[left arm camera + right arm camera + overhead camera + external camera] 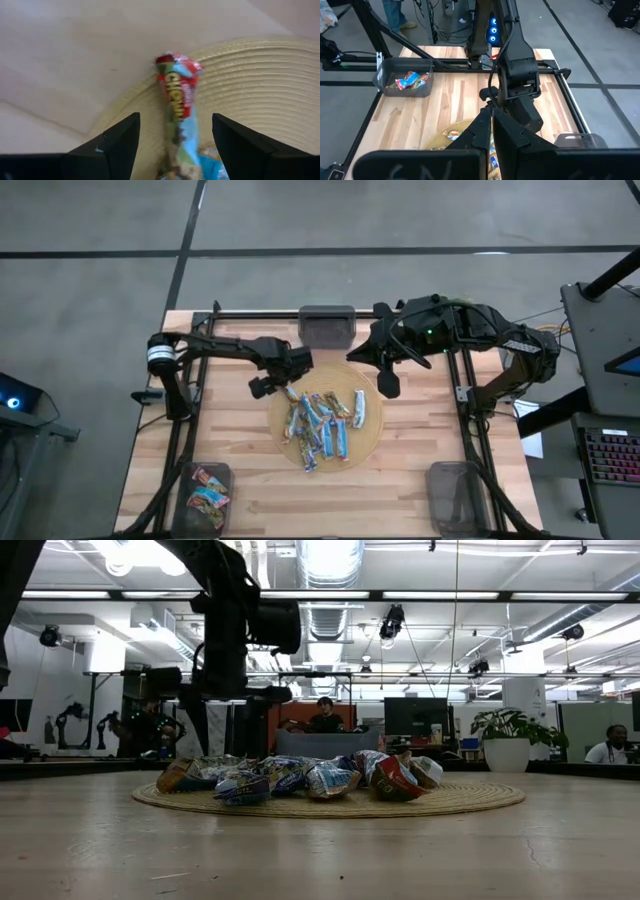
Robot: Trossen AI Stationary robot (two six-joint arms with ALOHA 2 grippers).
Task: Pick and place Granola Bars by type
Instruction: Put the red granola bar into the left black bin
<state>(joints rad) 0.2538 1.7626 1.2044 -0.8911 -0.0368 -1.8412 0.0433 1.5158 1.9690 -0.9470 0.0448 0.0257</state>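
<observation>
Left gripper (283,387) open over mat (372,442) bars (322,423); corner bin (204,496) holds bars.

The high view looks straight down on the whole wooden table (250,480); the low view sits at tabletop height, facing level across the round woven mat (470,798) into the room. The left wrist view hangs close over the mat's edge, while the right wrist view looks down the table from higher up; all four share the mat.
</observation>
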